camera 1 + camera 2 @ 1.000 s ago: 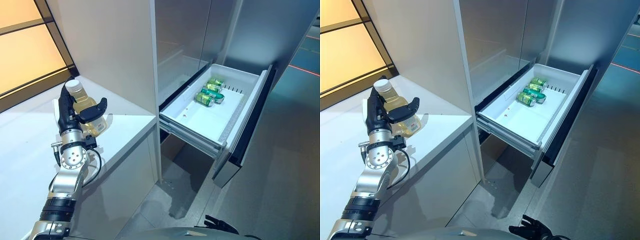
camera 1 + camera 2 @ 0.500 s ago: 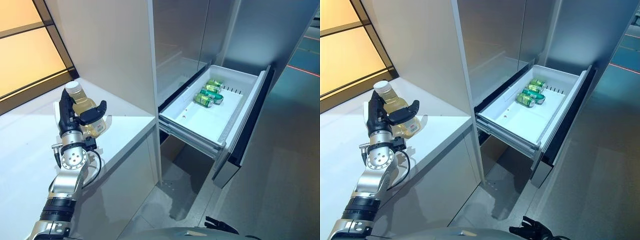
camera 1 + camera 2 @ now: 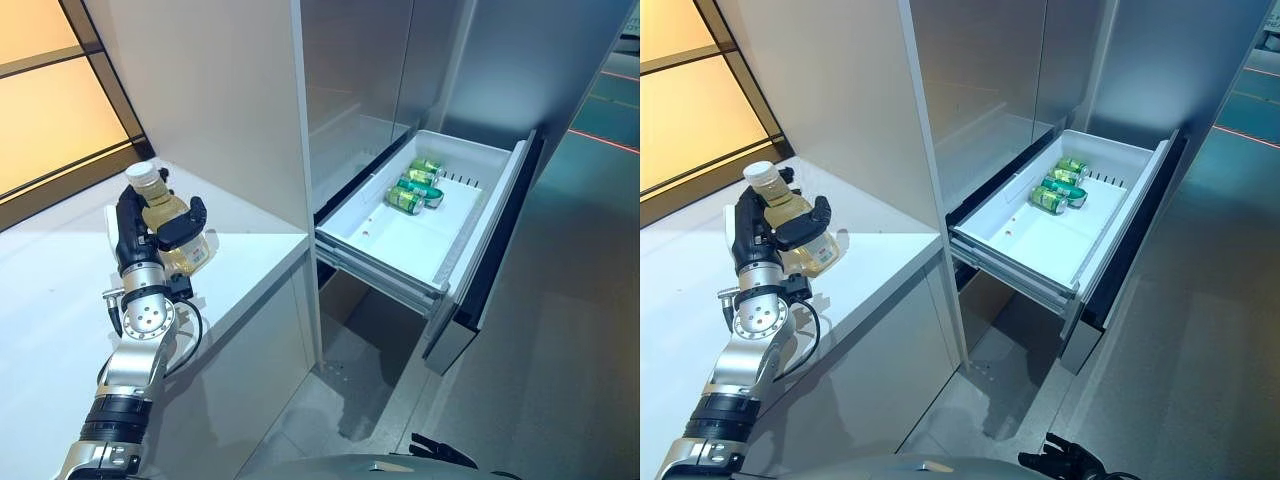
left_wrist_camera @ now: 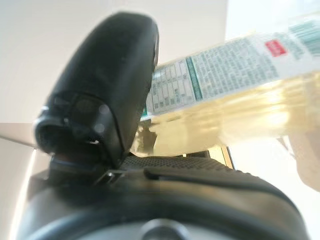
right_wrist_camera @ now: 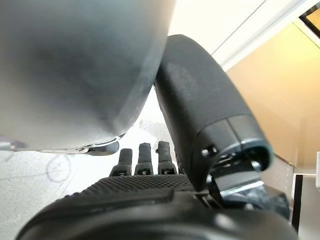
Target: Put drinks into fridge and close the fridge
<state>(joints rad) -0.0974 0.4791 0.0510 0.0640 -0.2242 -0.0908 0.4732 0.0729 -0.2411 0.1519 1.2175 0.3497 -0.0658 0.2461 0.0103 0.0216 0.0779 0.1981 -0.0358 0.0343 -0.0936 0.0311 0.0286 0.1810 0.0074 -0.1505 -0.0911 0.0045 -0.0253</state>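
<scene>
A clear bottle of yellow drink (image 3: 160, 207) with a white cap stands on the white counter (image 3: 250, 262). My left hand (image 3: 130, 235) is closing round it, fingers behind and thumb across its front. In the left wrist view the thumb (image 4: 110, 75) is in front of the bottle. The fridge's white drawer (image 3: 400, 245) is pulled out to the right, with green cans (image 3: 415, 185) lying at its far end. My right hand (image 3: 1060, 462) hangs low by the floor, with its fingers (image 5: 142, 157) straight and holding nothing.
A tall grey cabinet wall (image 3: 220, 90) rises just behind the bottle, between the counter and the fridge. The fridge's upper steel doors (image 3: 370, 70) are closed. The drawer's dark front panel (image 3: 490, 260) juts out over the grey floor (image 3: 560, 340).
My left fingers have begun to curl in behind the bottle. The bottle still stands on the counter. The view has shifted a little.
</scene>
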